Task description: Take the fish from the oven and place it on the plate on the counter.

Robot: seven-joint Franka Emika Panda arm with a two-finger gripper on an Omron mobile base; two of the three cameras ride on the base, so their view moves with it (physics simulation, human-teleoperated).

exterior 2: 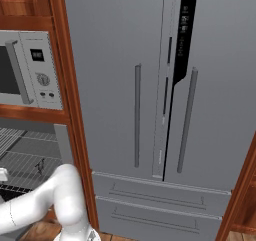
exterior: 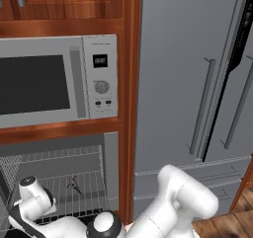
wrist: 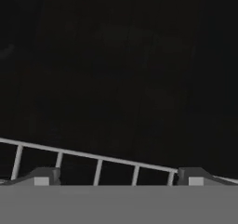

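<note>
The oven (exterior: 110, 169) stands open below the microwave, with its wire rack (exterior: 86, 195) in plain sight. On that rack lies the fish (exterior: 74, 184), tiny, dark and slim; from the right base view the fish (exterior 2: 40, 167) is a small dark mark on the rack (exterior 2: 20, 160). My arm reaches low and left into the oven opening, its wrist (exterior: 33, 192) to the left of the fish. In the hand view my gripper (wrist: 118, 179) is open, its fingertips (wrist: 44, 176) wide apart over a rack bar (wrist: 93, 157) against the dark cavity, nothing between them. The plate and the counter are out of view.
A grey microwave (exterior: 59, 81) with keypad and dial sits right above the oven. A reddish-brown wooden post (exterior: 127, 108) separates the oven from a tall grey fridge (exterior: 188, 84) with long handles and drawers (exterior 2: 160, 195) on the right.
</note>
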